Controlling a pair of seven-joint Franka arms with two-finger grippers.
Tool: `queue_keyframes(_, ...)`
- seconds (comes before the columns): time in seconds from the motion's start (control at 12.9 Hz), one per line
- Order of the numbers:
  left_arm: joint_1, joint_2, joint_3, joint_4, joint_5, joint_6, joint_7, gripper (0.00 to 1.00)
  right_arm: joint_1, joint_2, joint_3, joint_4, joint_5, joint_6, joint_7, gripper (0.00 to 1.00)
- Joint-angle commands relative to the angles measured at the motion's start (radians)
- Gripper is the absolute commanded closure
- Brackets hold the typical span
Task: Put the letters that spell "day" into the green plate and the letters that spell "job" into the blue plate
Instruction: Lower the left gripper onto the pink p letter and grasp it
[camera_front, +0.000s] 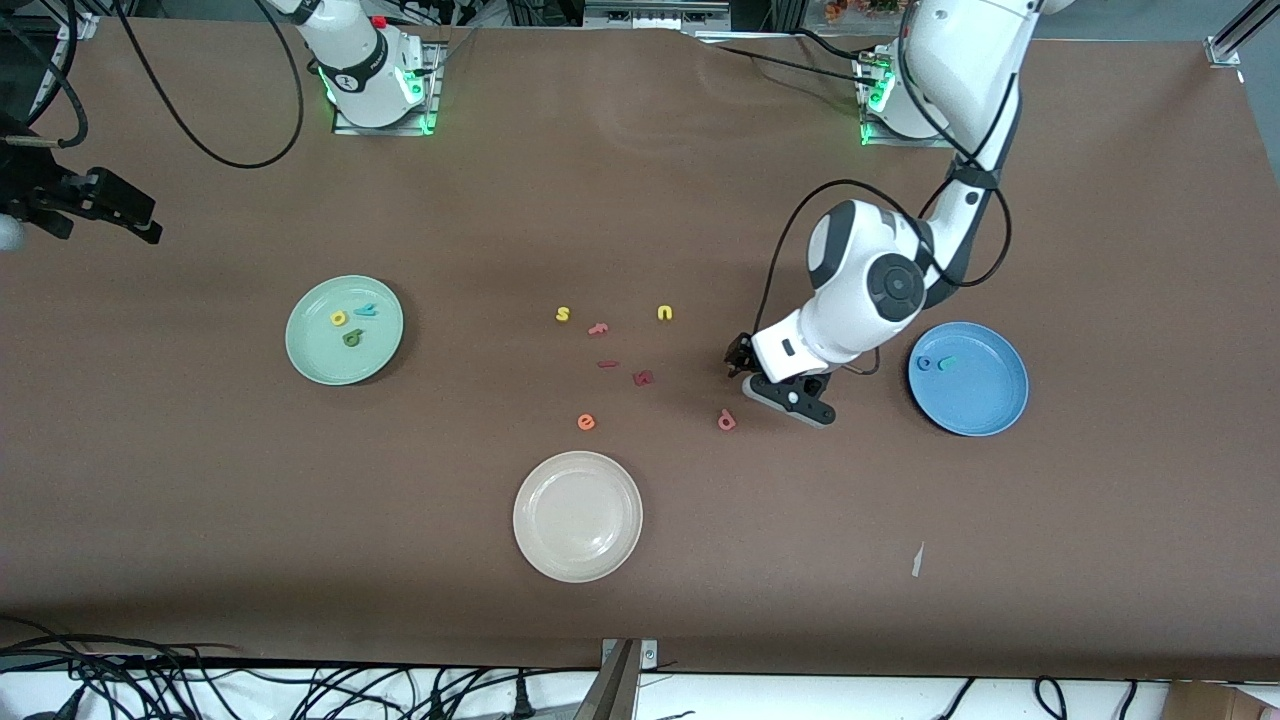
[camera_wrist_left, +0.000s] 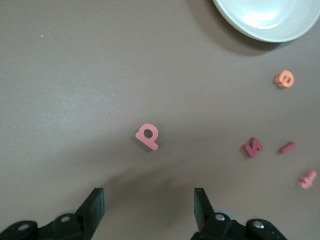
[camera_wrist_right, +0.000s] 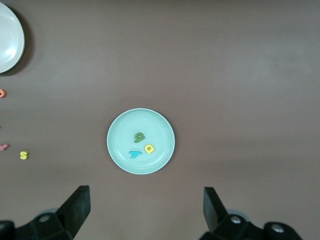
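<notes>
While over the pink "b" (camera_wrist_left: 147, 136), left pincer (camera_wrist_left: 149, 210) wide open, empty.

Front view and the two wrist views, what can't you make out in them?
- Left gripper, front view: the arm's own wrist covers the fingers.
- Right gripper, front view: cut off by the frame's edge.
- Letters in the blue plate, front view: too small to read.
- Cream-white plate, left wrist view: cut by the frame's edge.

Green plate (camera_front: 316, 352): holds green "d" (camera_front: 352, 339), yellow "a" (camera_front: 339, 319), cyan "y" (camera_front: 366, 310), all flat.
Blue plate (camera_front: 985, 400): holds blue "o" (camera_front: 924, 363) and cyan "j" (camera_front: 946, 362), side by side.
Pinkish-red "b" (camera_front: 727, 421): flat on table, well apart from blue plate, toward the green plate.
</notes>
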Motion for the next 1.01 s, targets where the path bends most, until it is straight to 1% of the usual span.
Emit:
queue_keyframes(0.0, -0.107, 0.089, 0.122, 0.116, -0.022, 0.002, -0.13, 0.3, -0.028, 0.023, 0.018, 0.029, 0.046, -0.006, -0.066, 0.0)
queue_keyframes(0.08, -0.142, 0.126, 0.165, 0.162, 0.007, -0.006, -0.181, 0.32, -0.034, 0.018, 0.008, 0.027, 0.057, -0.018, -0.062, 0.0)
queue_keyframes(0.16, -0.164, 0.151, 0.186, 0.188, 0.049, -0.008, -0.217, 0.32, -0.033, 0.018, 0.006, 0.027, 0.051, -0.016, -0.066, 0.0)
queue_keyframes(0.23, -0.172, 0.16, 0.189, 0.202, 0.076, -0.008, -0.238, 0.32, -0.031, 0.017, 0.008, 0.029, 0.048, -0.015, -0.066, 0.0)
queue_keyframes(0.47, -0.181, 0.208, 0.201, 0.236, 0.077, -0.003, -0.251, 0.31, -0.028, 0.023, 0.008, 0.032, 0.046, -0.006, -0.063, 0.0)
queue_keyframes(0.7, -0.207, 0.243, 0.201, 0.238, 0.074, 0.002, -0.298, 0.29, -0.028, 0.021, 0.009, 0.032, 0.051, -0.016, -0.065, 0.0)
queue_keyframes(0.93, -0.226, 0.271, 0.201, 0.239, 0.073, 0.008, -0.3, 0.29, -0.028, 0.021, 0.009, 0.032, 0.049, -0.015, -0.066, 0.0)
